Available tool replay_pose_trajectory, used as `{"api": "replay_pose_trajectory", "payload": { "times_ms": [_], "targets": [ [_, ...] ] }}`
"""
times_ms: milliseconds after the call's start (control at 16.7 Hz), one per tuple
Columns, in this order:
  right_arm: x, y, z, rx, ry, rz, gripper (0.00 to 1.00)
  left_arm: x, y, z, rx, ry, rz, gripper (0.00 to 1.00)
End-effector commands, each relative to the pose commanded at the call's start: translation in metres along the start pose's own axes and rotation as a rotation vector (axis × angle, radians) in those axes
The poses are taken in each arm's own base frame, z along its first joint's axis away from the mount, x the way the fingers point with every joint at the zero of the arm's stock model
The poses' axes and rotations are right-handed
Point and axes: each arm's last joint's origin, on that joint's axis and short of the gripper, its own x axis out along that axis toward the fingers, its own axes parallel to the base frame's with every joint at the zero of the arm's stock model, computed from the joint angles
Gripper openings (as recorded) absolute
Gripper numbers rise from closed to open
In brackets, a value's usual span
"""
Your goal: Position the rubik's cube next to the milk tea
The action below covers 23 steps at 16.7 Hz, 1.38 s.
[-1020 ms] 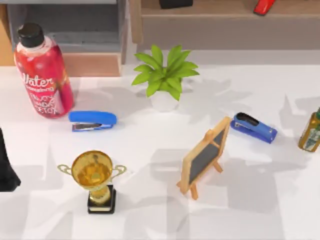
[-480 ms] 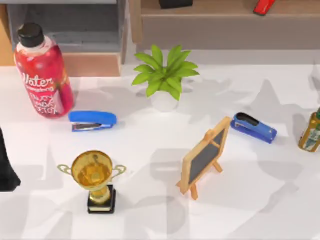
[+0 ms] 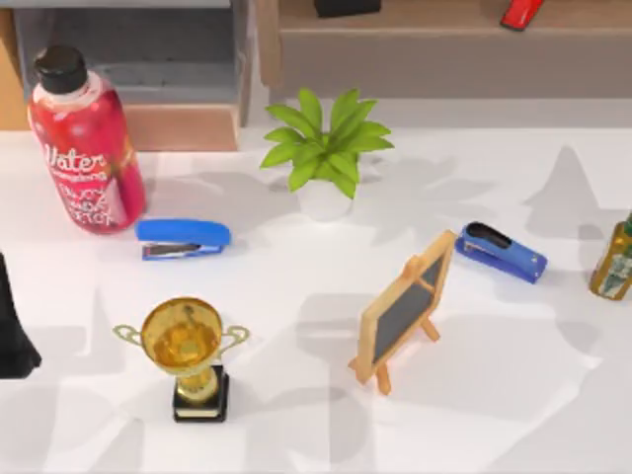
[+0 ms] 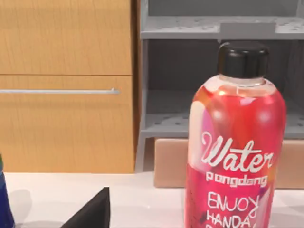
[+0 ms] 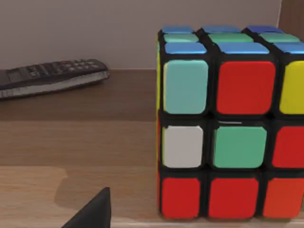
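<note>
Facing: right gripper point(image 5: 93, 213) pointed at the rubik's cube point(image 5: 230, 124), which stood close in front of it, apart from it.
Right gripper state: could not tell whether apart or together; nothing seen clamped.
Rubik's cube: sat upright on a wooden shelf point(image 5: 71, 142), near its front edge; the face toward the gripper was mostly red, with teal, green, white and yellow tiles, and the top was blue and green.
Remote: black remote point(image 5: 50, 77) lay flat on the same shelf, farther from the right gripper than the cube, well apart from the cube, by the back wall.
Left gripper: left gripper point(image 4: 91, 213) was low over the white table point(image 3: 296, 267), parked; state could not be told.
Left arm: dark bulk of the left arm point(image 3: 12, 326) sat at the table's left edge.
Water bottle: red water bottle point(image 4: 235, 142) with black cap stood upright ahead of the left gripper, apart from it, with a grey shelf unit point(image 4: 180, 71) behind.
Table items: two blue staplers point(image 3: 184, 238), potted plant point(image 3: 326, 153), gold trophy point(image 3: 185, 351), small chalkboard easel point(image 3: 403, 311), all apart from each other.
</note>
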Motion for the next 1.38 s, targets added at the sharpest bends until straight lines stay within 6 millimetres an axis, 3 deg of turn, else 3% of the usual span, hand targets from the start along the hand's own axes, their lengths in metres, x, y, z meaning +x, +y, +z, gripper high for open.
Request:
{"api": "replay_pose_trajectory", "payload": {
  "times_ms": [180, 780, 1080, 1380],
  "targets": [
    [0.003, 0.001, 0.001, 0.000, 0.000, 0.000, 1.00, 0.000, 0.000, 0.000, 0.000, 0.000, 0.000, 1.00],
    [0.056, 0.000, 0.000, 0.000, -0.001, 0.000, 1.00, 0.000, 0.000, 0.000, 0.000, 0.000, 0.000, 1.00],
    [0.060, 0.000, 0.000, 0.000, 0.000, 0.000, 1.00, 0.000, 0.000, 0.000, 0.000, 0.000, 0.000, 1.00],
    [0.060, 0.000, 0.000, 0.000, 0.000, 0.000, 0.62, 0.000, 0.000, 0.000, 0.000, 0.000, 0.000, 1.00]
  ]
}}
